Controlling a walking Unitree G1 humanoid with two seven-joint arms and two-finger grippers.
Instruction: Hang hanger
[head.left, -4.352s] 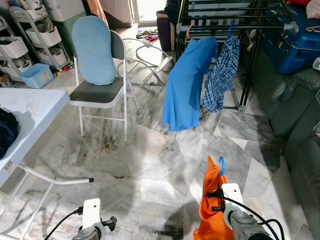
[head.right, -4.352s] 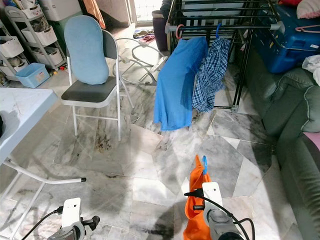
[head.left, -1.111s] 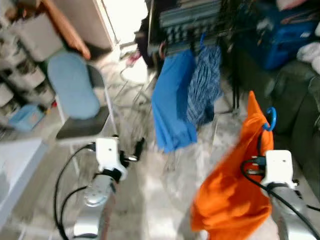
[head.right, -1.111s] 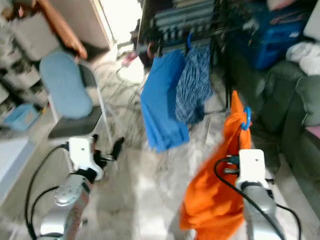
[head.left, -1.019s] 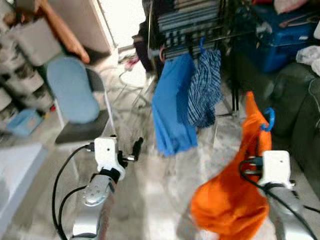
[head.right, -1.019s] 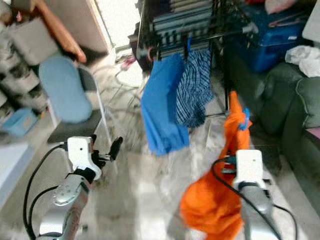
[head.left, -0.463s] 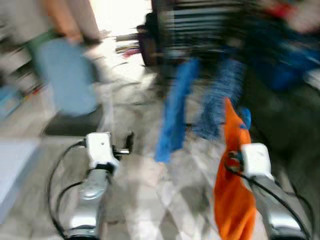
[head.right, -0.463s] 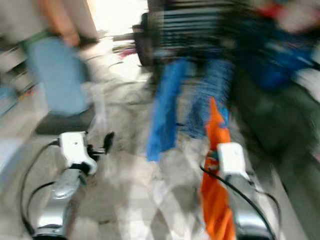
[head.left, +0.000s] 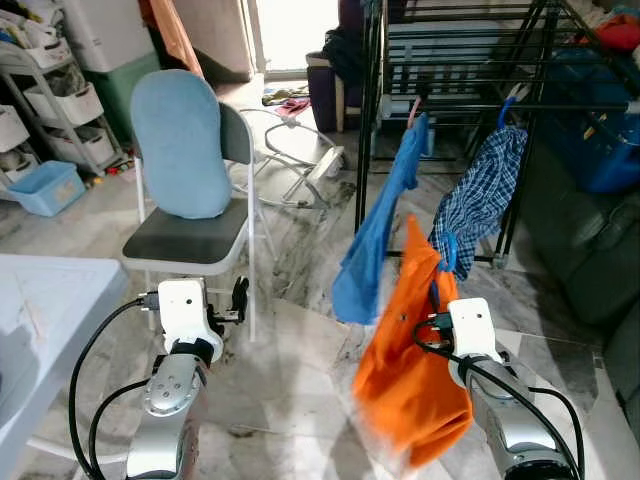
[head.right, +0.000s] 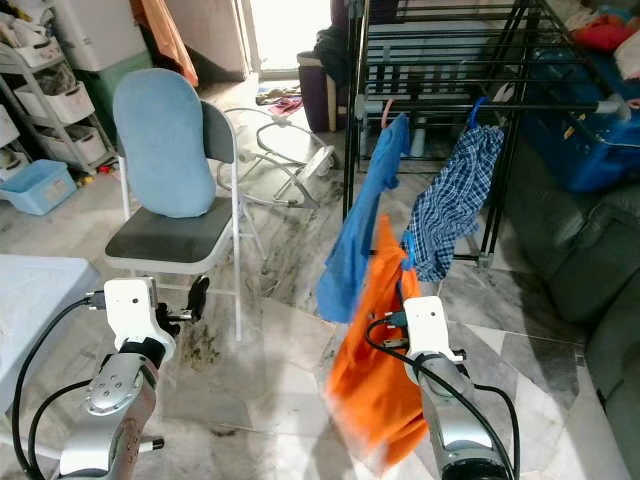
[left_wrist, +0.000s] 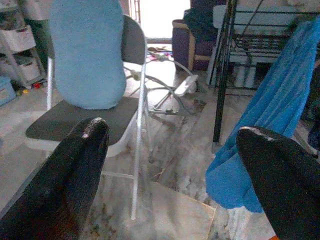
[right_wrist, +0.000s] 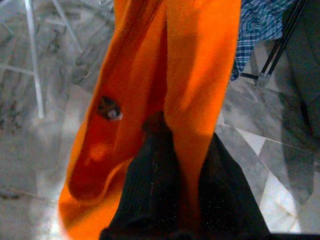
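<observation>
Hanging upright, hanger (head.left: 445, 250) (hook up) in right pincer (head.left: 436, 300).

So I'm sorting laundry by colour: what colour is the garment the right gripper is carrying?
Bright orange garment, on a blue hanger, pinched in the right gripper; clearest in the left eye view.

— What's the machine itself like?
— Two silver arms, jointed and rounded. Each wrist carries a white boxy block with a small dark dot on its face.
— Cables?
— Black ones, looping from each block down along the forearm.
— And the ends?
— Left gripper (left_wrist: 175, 175) — two thick black fingers, matte, rounded tips. Right gripper (right_wrist: 182, 200) has the same black fingers.
</observation>
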